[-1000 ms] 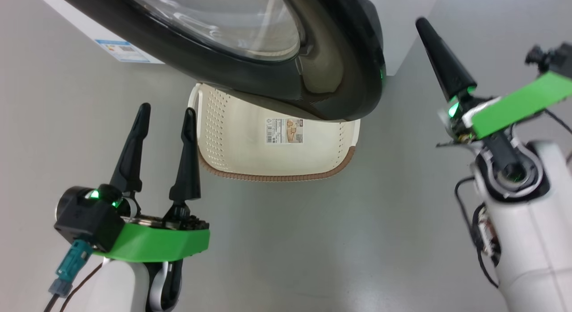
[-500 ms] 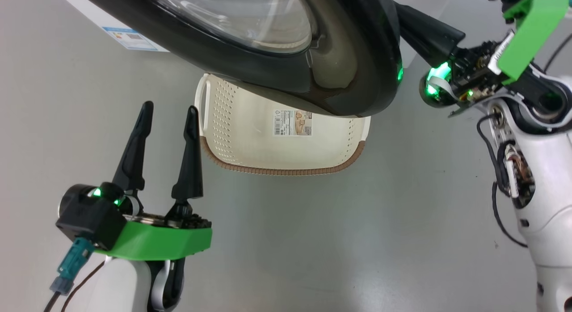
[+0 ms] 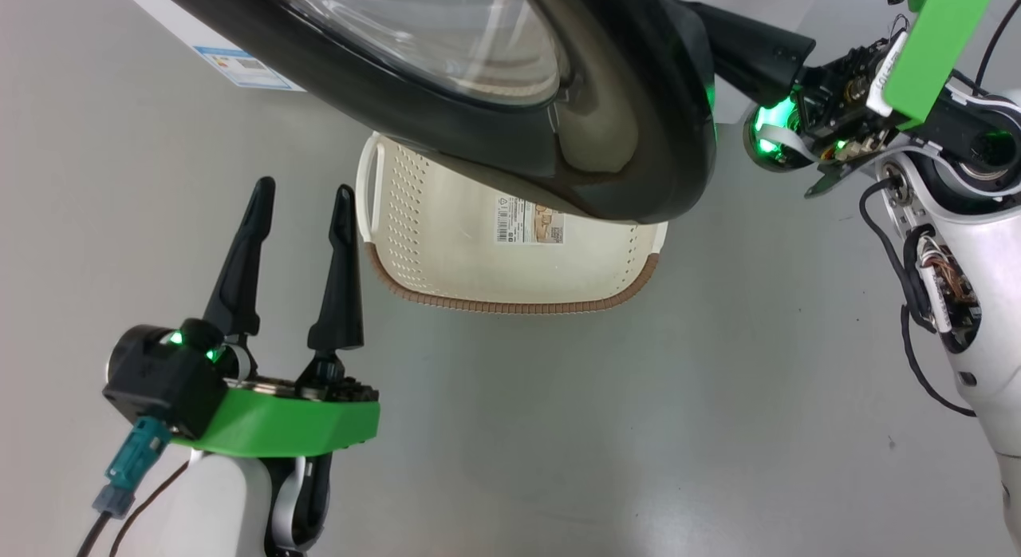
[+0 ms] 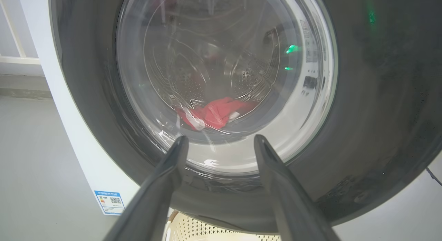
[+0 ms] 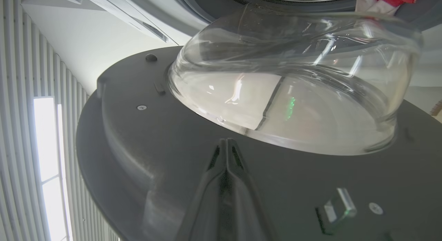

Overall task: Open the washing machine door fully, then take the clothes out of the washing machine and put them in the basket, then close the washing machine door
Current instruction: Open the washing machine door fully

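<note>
The washing machine door (image 3: 622, 102), black-rimmed with a bulging glass window, stands partly open over the basket (image 3: 510, 306). The cream basket with its brown rim sits on the floor and holds nothing that I can see. My right gripper (image 5: 226, 141) is shut, its tips close against the door's grey inner face beside the glass bowl. In the head view its fingers (image 3: 750, 50) reach in behind the door's right edge. My left gripper (image 3: 301, 194) hangs open left of the basket, holding nothing. Red clothes (image 4: 214, 113) lie in the drum, seen through the glass.
The white washing machine (image 4: 100, 165) with its small blue label (image 4: 110, 201) stands on a grey floor (image 3: 558, 429). The floor stretches in front of the basket. A slatted pale ceiling (image 5: 41, 78) shows in the right wrist view.
My right gripper has swung from pointing up beside the door to reaching in behind its right edge. The head view has shifted a little. The left arm has stayed put.
</note>
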Robot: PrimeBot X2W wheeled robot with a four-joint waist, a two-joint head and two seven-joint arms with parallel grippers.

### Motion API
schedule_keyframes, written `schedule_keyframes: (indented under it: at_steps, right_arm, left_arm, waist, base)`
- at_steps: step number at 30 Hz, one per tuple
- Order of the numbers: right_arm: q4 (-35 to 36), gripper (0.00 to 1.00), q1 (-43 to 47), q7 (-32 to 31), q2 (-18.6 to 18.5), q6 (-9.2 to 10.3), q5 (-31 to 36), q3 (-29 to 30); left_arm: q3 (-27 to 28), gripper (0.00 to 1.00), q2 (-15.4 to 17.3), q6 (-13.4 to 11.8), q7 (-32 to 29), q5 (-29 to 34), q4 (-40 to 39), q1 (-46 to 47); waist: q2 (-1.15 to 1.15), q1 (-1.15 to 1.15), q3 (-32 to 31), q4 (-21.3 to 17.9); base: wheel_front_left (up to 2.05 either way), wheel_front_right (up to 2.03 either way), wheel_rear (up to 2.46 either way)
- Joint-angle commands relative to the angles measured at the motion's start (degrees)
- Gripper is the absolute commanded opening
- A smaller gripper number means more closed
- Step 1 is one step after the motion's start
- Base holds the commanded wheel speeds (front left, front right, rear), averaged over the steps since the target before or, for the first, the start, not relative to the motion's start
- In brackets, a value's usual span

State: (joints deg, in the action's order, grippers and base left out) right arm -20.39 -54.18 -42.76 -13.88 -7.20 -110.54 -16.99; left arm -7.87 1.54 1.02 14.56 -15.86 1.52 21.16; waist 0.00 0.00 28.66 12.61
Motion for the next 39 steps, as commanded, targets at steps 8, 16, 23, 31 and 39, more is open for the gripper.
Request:
schedule_keyframes:
  at_steps: [8, 16, 23, 31, 39]
  right_arm:
    - [7.43, 0.0, 6.18, 2.25, -1.94, -0.29, -4.92, -4.78]
    - [12.13, 0.0, 10.87, 5.8, -5.4, -0.29, -7.95, -9.07]
    - [15.46, 0.0, 15.94, 9.22, -8.68, -0.29, -10.67, -12.92]
    - [17.37, 0.0, 18.87, 12.29, -10.55, -0.29, -13.68, -17.5]
    - [17.8, 0.0, 19.96, 14.03, -11.2, -0.29, -15.48, -20.85]
  left_arm:
    - [1.86, 1.0, 1.33, -1.22, 0.44, -1.98, -0.49, -0.93]
    - [2.08, 1.0, 1.33, -2.0, 0.44, -2.8, -0.4, -2.59]
    - [1.49, 1.0, 1.33, -2.59, 0.44, -3.79, 0.15, -4.65]
    - [1.57, 1.0, 1.33, -2.68, 0.44, -3.81, 0.5, -6.89]
    - [1.48, 1.0, 1.33, -2.56, 0.44, -3.69, 1.01, -8.44]
  waist:
    - [0.0, 0.0, -2.7, 1.41]
    - [0.0, 0.0, -6.22, 4.17]
    - [0.0, 0.0, -10.26, 8.02]
    - [0.0, 0.0, -14.23, 12.08]
    - [0.0, 0.0, -17.09, 15.64]
  base:
    - [0.0, 0.0, 0.0]
    - [0.0, 0.0, 0.0]
    - [0.0, 0.0, 0.0]
    - [0.0, 0.0, 0.0]
    - [0.0, 0.0, 0.0]
